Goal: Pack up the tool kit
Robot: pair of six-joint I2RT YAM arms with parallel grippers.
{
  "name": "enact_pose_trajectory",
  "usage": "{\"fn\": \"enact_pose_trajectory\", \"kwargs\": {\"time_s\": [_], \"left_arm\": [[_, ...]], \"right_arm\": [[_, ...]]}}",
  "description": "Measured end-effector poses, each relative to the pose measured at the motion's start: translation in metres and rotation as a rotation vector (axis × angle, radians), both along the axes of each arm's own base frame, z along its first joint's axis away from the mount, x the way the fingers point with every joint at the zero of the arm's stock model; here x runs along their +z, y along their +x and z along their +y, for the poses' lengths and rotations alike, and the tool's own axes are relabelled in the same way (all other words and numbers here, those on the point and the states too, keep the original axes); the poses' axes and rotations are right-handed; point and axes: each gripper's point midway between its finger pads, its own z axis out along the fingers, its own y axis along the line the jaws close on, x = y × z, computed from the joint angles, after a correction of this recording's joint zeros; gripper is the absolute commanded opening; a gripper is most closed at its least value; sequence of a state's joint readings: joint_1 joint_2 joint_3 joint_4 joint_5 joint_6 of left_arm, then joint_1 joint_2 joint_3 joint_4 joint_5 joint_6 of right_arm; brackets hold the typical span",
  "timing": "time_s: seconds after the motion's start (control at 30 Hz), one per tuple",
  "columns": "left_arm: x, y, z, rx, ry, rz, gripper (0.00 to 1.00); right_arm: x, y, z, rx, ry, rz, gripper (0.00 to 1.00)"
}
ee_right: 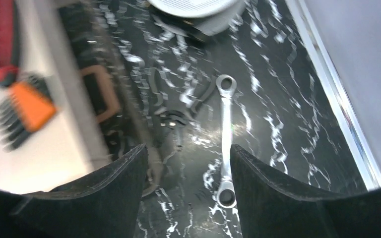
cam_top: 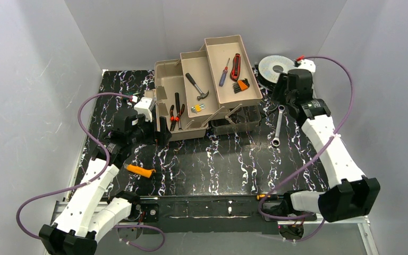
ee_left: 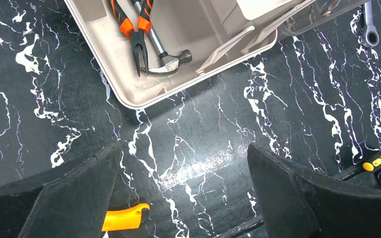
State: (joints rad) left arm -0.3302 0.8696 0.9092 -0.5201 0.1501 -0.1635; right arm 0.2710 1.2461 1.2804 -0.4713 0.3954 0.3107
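**Inspector:** Markings first. Anything legible?

**Assistant:** Nothing I can read. The wire spool point(cam_top: 275, 66) has fine print on its face, too small to make out (and blurred in the right wrist view).

**Inspector:** Location of the kit?

**Assistant:** The toolbox point(cam_top: 169, 87) stands open at the far middle of the bench point(cam_top: 228, 159). Its trays point(cam_top: 247, 95) are stepped up toward the right. The base holds pliers point(ee_left: 138, 29) and a small hammer point(ee_left: 166, 57), and the top tray holds a hex-key set point(cam_top: 240, 85) among other tools. Several items lie outside the toolbox. A wrench point(ee_right: 225, 129) lies flat on the bench just right of it, and an orange-handled tool point(cam_top: 139, 170) lies near the left arm.

**Inspector:** Arm poses?

**Assistant:** The left arm is bent at the elbow and reaches forward. The left gripper point(ee_left: 183, 148) points down just off the toolbox's near left corner. Its jaws are spread fully wide, with bench and part of the orange handle in view between them.

The right arm stretches to the far right. The right gripper point(ee_right: 187, 148) sits beside the spool and looks down on the wrench. Its jaws are parted partway and hold nothing (the wrench lies below, nearer the right-hand finger in that view).
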Motion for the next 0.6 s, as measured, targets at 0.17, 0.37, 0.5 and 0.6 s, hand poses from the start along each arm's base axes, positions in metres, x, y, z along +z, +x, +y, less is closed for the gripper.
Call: {"fn": "enact_pose_trajectory", "kwargs": {"time_s": [0.17,0.37,0.5,0.6], "left_arm": [[0.003,-0.001,0.000,0.003,-0.007,-0.008,1.00],[0.004,-0.001,0.000,0.007,-0.014,-0.009,0.99],[0.004,-0.002,-0.001,0.005,-0.017,-0.008,1.00],[0.004,-0.002,-0.001,0.004,-0.017,-0.009,0.99]], "right_arm": [[-0.063,0.001,-0.058,-0.206,0.043,0.165,0.69],[-0.130,0.010,-0.062,-0.252,0.128,0.352,0.67],[-0.156,0.018,-0.054,-0.265,0.179,0.422,0.65],[-0.162,0.033,-0.054,-0.323,0.245,0.444,0.64]]}}
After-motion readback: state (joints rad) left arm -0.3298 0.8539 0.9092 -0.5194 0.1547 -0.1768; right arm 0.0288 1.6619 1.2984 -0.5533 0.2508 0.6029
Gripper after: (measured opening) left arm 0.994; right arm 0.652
